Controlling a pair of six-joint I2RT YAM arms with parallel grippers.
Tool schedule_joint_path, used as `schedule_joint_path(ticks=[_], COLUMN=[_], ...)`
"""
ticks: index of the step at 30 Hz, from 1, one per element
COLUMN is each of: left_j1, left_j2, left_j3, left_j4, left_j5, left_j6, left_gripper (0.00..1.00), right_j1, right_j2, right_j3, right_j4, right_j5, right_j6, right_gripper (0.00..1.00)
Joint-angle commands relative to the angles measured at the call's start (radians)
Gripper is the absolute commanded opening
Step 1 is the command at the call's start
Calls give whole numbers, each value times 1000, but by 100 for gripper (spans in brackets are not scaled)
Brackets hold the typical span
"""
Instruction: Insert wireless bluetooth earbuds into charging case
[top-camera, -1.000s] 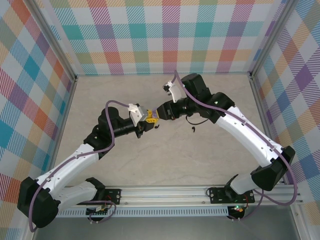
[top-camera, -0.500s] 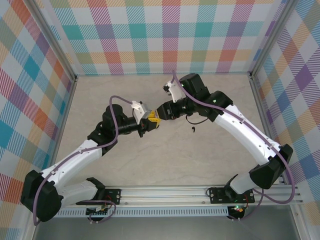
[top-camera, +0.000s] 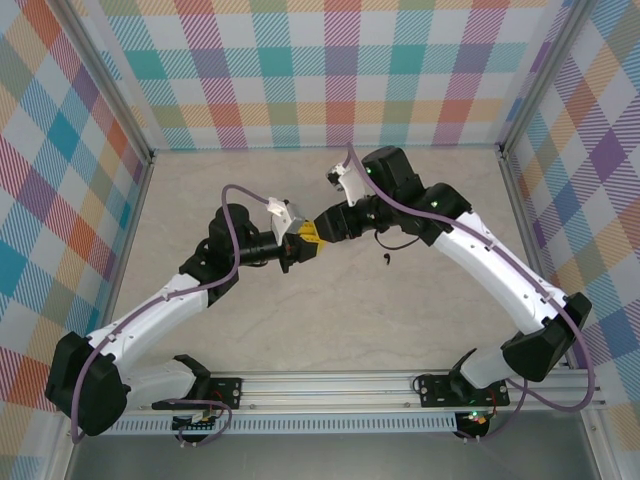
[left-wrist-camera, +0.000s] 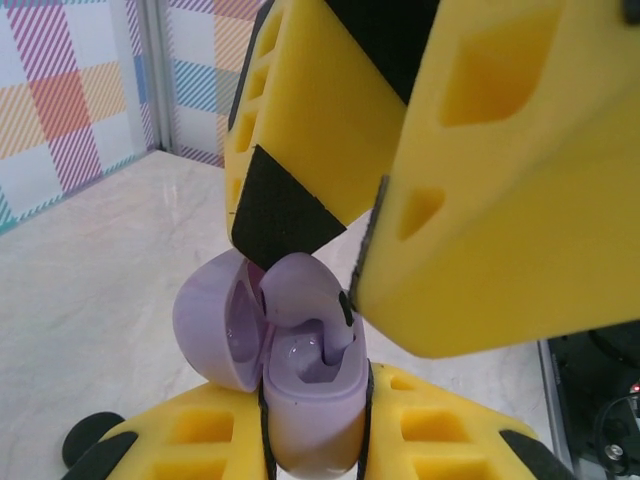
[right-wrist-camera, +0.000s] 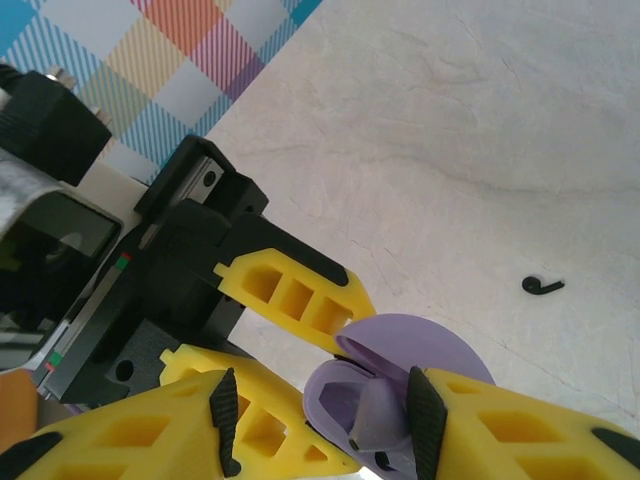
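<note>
My left gripper is shut on a pale lilac charging case, held upright above the table with its lid swung open. From above, my right gripper has opened around a lilac earbud, letting it go. The earbud's stem dips into the case's socket while its head still stands above the rim. Both grippers meet tip to tip at the table's middle. A black earbud lies on the table to the right of them.
The pale marble table is boxed in by checked walls and metal posts. A dark round object lies on the table below the left gripper. The right arm's black cable loops near the black earbud.
My left gripper has pushed the case right, closing on the right gripper. The right gripper has held nearly still and let go of the earbud, which now sits in the case's opening.
</note>
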Motion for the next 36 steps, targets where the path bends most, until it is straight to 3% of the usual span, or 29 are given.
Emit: schedule_joint_path(ticks=[1,10,20,23,28,32,36], left_j1=[-10,-10,-10,-10,-10,-11,-12], left_j2=[2,31,27,15,-12,-29,-38], left_j3=[44,66,65,65,62,75,94], left_j4=[64,54,32,25,21,9,5], left_j5=[78,101,97,103,144,205,254], left_j6=[-7,-21,-22,-26,-23,-22,-30], left_gripper=[10,10,9,10,10,9,9], right_j1=[8,10,-4,-44,-135,-227,-246], right_j2=[-13,-38,-139,-149,-176,-167,-135], right_j3=[22,10,-88,-99,-150,-195,-222], right_j4=[-15,4,90,73,83,102,119], right_j5=[-43,-19,190,198,152,31,-48], right_j6=[-44,-60,-1,10,21,13,-8], right_gripper=[50,51,55,55,53,48,43])
